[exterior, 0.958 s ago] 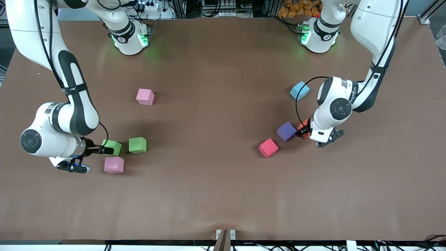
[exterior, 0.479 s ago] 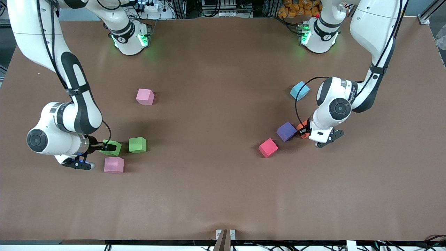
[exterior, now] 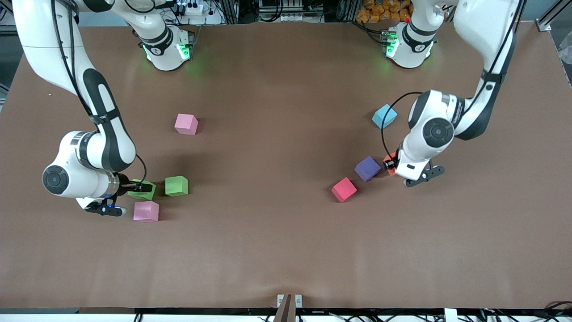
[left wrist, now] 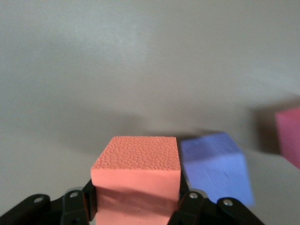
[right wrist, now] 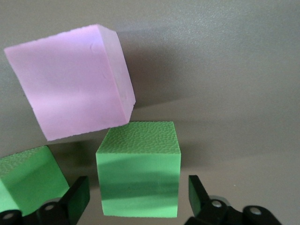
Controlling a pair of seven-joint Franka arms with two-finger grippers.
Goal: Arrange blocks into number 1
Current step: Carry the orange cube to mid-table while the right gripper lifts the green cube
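Both tools near neighbouring blocks: watch for knocks.
Your left tool (left wrist: 136, 206) clamps the orange block (left wrist: 137, 176) beside the purple block (left wrist: 216, 166); your right tool (right wrist: 136, 199) straddles a green block (right wrist: 139, 171), fingers apart, near the purple block's distant pink block (right wrist: 75, 105).

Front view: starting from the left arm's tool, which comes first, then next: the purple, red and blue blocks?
Left tool grips the orange block.
1. Purple block, beside it.
2. Blue block, toward the bases.
3. Red block, past purple, nearer the camera; nearly tied with blue.

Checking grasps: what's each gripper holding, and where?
Left gripper clamps the orange block by its two side faces. Right gripper straddles a green block, fingers open, not gripping.
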